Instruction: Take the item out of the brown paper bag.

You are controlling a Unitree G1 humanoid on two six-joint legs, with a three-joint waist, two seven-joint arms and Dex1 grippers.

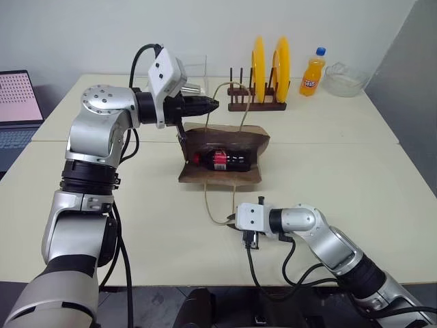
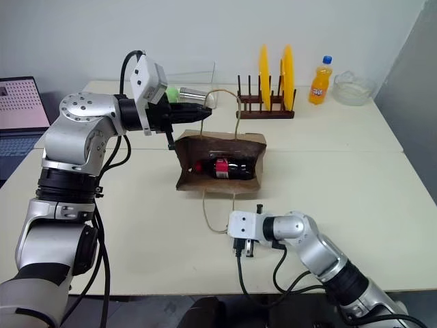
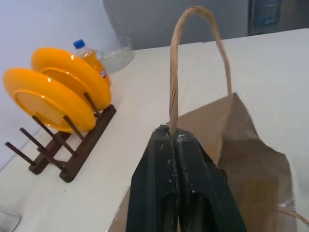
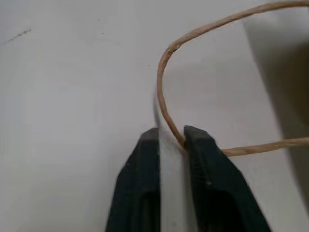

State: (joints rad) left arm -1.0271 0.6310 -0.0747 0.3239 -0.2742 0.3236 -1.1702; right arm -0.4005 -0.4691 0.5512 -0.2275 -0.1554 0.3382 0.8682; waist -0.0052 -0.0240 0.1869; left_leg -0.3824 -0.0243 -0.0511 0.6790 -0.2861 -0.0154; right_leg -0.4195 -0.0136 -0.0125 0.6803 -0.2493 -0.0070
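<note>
One brown paper bag (image 1: 222,156) lies on its side near the middle of the desk (image 1: 328,178), mouth toward the near edge, with one item (image 1: 222,160), a dark bottle with red and white markings, lying inside it. The bag has two cord handles. The upper handle (image 3: 179,58) is raised off the desk and pinched in the left gripper (image 1: 213,104), whose jaws are closed tight on the cord. The lower handle (image 4: 169,96) trails on the desk toward the near edge; the right gripper (image 4: 170,137) lies there with its jaws slightly parted, the cord running between them.

Along the far edge stand one dish rack (image 1: 256,102) with two yellow plates (image 1: 270,65), one orange soda bottle (image 1: 313,72) and one glass bowl (image 1: 345,78). One laptop (image 1: 17,109) is at the desk's left edge.
</note>
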